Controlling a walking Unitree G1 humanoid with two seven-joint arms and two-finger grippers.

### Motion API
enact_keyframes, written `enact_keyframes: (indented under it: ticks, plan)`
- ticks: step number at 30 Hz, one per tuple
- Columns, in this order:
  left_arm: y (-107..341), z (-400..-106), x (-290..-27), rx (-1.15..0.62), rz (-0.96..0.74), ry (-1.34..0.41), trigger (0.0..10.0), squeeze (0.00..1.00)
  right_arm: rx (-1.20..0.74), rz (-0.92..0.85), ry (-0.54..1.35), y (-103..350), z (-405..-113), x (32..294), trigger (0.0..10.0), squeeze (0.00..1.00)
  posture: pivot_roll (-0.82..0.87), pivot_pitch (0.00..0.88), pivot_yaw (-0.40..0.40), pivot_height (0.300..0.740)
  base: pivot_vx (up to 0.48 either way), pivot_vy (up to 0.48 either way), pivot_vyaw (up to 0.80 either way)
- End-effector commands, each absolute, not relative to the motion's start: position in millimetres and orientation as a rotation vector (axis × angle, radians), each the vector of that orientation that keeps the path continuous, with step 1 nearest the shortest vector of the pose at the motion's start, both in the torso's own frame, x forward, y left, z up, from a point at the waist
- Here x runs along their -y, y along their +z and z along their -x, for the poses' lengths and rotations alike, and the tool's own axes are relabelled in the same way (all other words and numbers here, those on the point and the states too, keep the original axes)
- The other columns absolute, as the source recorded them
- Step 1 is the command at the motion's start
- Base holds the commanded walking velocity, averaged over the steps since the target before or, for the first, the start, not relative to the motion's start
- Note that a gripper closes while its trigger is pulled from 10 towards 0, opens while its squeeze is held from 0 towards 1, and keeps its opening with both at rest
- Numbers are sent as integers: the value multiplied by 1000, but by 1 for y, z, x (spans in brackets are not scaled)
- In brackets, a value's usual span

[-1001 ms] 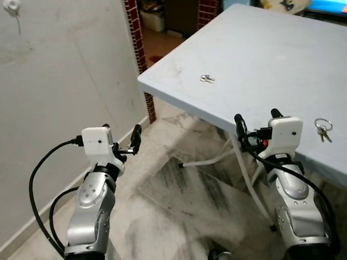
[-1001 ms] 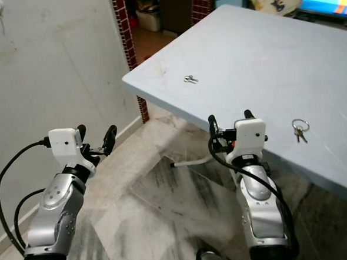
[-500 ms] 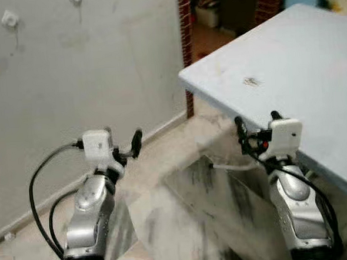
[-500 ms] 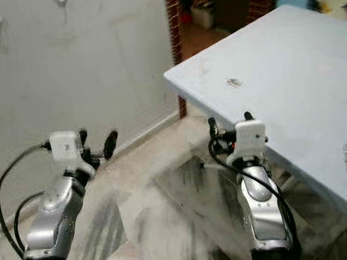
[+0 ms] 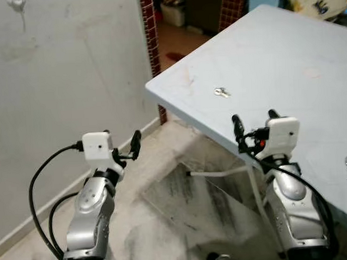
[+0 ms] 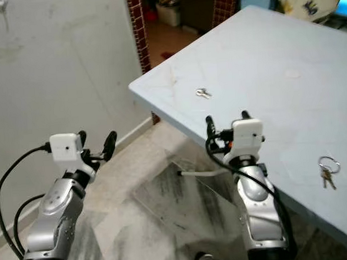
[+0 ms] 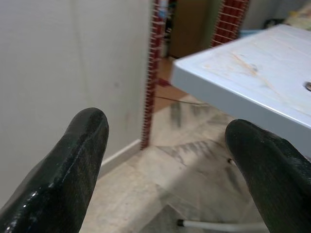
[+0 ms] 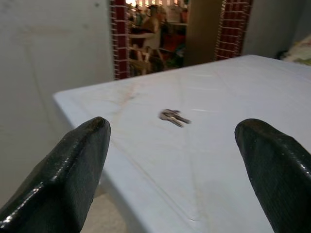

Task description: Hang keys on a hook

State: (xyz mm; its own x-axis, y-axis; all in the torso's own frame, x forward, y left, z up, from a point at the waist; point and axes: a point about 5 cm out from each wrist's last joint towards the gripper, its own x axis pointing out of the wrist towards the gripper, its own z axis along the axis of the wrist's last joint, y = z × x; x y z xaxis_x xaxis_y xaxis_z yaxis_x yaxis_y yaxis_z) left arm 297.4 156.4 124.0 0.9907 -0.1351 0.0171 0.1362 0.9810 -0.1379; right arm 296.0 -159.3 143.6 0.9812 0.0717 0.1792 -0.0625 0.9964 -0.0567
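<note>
**Lining up on the keys, both grippers empty**

Nearest the camera, the left gripper (image 5: 122,146) hangs over the marble floor (image 5: 184,206) beside the wall (image 5: 70,83), its 2 black fingers spread and holding nothing. The right gripper (image 6: 226,121) sits at the near edge of the pale blue table (image 6: 289,99), its fingers likewise wide apart and empty.

On the table, to the robot's right of that arm, lies a key ring with keys (image 6: 327,170), within closer reach. Further in, ahead of the right gripper, a smaller set of keys (image 8: 172,116) lies flat near the table's corner; the right wrist view frames it between the fingers.

Furthest off, high on the wall to the left, a white hook (image 5: 16,3) is just visible at the top of the frame.

The step in hand looks like the approach to pick up. To do it well, the right arm should come down low and level, since flat keys give little to grip; catching the ring would probably be surer.
</note>
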Motion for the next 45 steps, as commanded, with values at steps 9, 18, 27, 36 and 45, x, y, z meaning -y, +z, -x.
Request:
enact_keyframes:
  ticks: [9,18,27,36,45]
  plan:
    - [123,-298,-157,5,135,-123,10000,0,194,50,66,148,-298,161,10000,0,-63,125,53,740,0,0,0]
    - [119,-301,-160,-32,175,-88,10000,0,183,32,55,147,-299,163,10000,0,-63,118,54,740,0,0,-47]
    - [119,-303,-162,-36,147,-75,10000,0,186,30,60,147,-300,162,10000,0,-61,118,55,740,0,299,-128]
    - [119,-304,-161,-40,148,-80,10000,0,185,33,55,147,-300,163,10000,0,-64,119,55,740,0,480,0]
    - [120,-305,-159,-37,143,-94,10000,0,189,35,41,148,-300,165,10000,0,-63,123,59,740,0,388,0]
